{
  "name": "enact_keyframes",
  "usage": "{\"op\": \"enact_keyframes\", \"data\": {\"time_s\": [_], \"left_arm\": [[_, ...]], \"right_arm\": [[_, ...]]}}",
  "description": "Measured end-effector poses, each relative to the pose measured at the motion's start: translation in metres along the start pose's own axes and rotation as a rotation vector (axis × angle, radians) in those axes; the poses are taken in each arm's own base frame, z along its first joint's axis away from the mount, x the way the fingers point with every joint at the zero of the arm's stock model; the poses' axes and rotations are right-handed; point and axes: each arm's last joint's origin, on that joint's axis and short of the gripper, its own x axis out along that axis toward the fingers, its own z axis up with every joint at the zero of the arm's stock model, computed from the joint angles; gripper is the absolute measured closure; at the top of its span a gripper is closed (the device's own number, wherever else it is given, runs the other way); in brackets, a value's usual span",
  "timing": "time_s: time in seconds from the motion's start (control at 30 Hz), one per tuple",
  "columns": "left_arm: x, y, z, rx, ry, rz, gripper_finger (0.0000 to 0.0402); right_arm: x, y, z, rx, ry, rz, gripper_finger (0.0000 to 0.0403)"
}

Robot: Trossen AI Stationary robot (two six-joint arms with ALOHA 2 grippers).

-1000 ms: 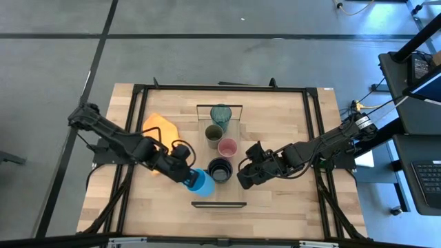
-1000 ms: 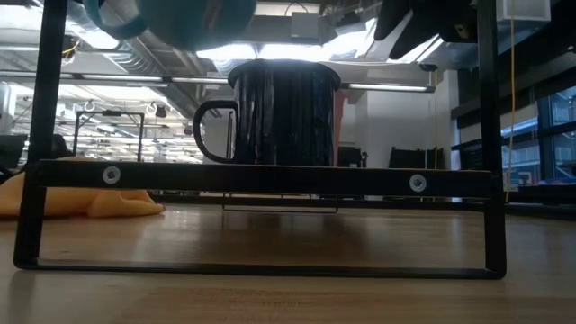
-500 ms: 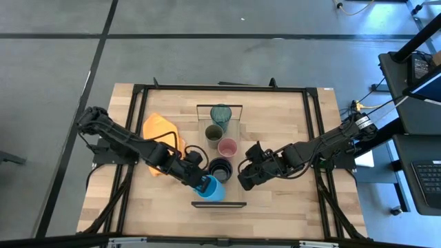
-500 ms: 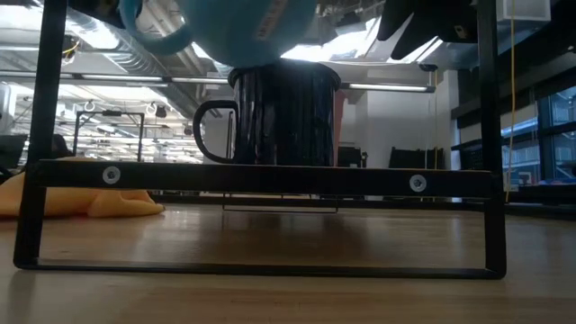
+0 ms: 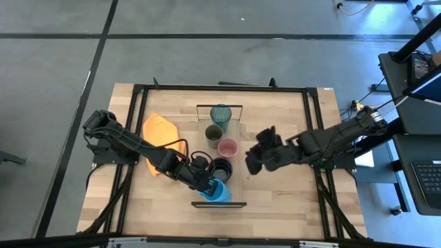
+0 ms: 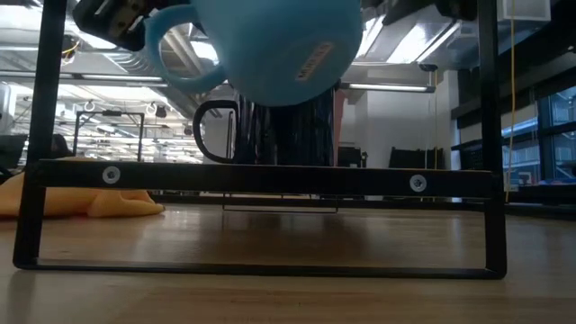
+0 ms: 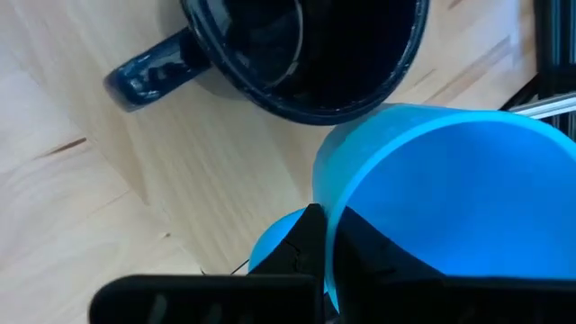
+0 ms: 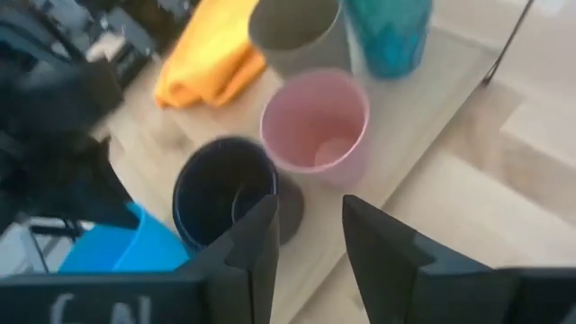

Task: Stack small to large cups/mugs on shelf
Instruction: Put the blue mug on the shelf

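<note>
shelf (image 5: pixel 234 146): long light-wood plank down the middle of the table, black frames at both short ends; everything below is placed off this
teal tumbler (image 5: pixel 220 114): sits at the shelf's far end, right by the far frame
olive-green cup (image 5: pixel 214 133): next on the shelf, just beside the teal tumbler
pink cup (image 5: pixel 227 147): middle of the shelf, right after the olive-green cup
black mug (image 5: pixel 220 168): on the shelf past the pink cup, handle sticking out toward the left arm's side
blue mug (image 5: pixel 218 191): over the shelf's near end, just beside the black mug; in the low view it hangs tilted above the plank, not resting on it
left gripper (image 5: pixel 207 185): at the shelf's near end, fingers pinched tight on the blue mug's rim, one finger inside the mug and one outside
right gripper (image 5: pixel 253 160): off the shelf's right side, level with the pink cup, fingers spread apart and holding nothing
orange cloth (image 5: pixel 159 129): lying on the table off the shelf's left side, near its far end
</note>
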Motion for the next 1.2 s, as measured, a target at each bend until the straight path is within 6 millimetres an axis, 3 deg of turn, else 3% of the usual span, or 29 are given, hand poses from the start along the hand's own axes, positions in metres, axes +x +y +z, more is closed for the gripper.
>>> {"op": "enact_keyframes", "data": {"time_s": [0.4,0.87,1.1,1.2], "left_arm": [[0.000,0.005,-0.001,-0.022,-0.022,0.049,0.0401],[0.000,0.003,0.000,-0.004,-0.026,0.031,0.0401],[0.020,0.000,-0.008,-0.024,-0.002,0.025,0.0401],[0.019,-0.002,-0.006,-0.035,-0.029,0.020,0.0401]], "right_arm": [[-0.037,-0.031,0.025,0.003,-0.088,-0.052,0.0276],[-0.035,-0.042,0.033,-0.009,-0.085,-0.119,0.0276],[-0.034,-0.044,0.037,0.007,-0.065,-0.110,0.0276],[-0.036,-0.044,0.037,0.010,-0.067,-0.105,0.0276]]}}
